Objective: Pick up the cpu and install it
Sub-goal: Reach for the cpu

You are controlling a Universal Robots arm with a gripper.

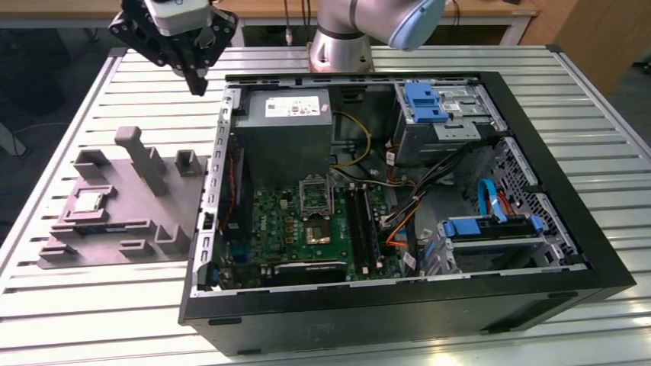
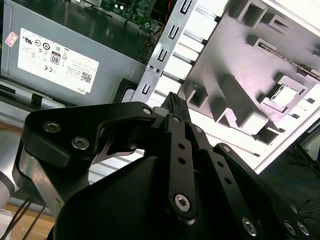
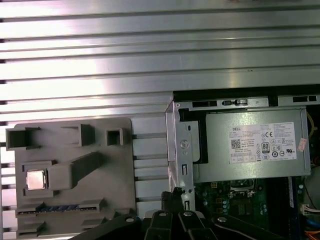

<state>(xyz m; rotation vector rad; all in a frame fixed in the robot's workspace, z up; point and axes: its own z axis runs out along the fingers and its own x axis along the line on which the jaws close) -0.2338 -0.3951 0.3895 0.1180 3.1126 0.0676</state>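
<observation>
Slatted aluminium bench point(image 1: 91, 313), carrying an opened computer case point(image 1: 356, 324) and a grey moulded tray point(image 1: 122, 217). Item: cpu point(image 1: 87, 200), a small flat square with a pale silvery metal top, lying face up in a shallow square pocket of the tray, on the exterior view's left and well apart from the case. Handling, by my reckoning: light, rigid, with a smooth top that is likely slippery. The underside is probably delicate, so it is best taken by two opposite edges and kept level with a gentle squeeze. The pocket walls sit close around it and leave fingertips little room. Gripper point(image 1: 197, 82): hangs above the bench between tray and case, near the case corner beside the power supply point(image 1: 290, 122), well apart from the cpu. Its fingers are drawn together to a point, with nothing held. Motherboard point(image 1: 300, 229): lies exposed inside the case.
</observation>
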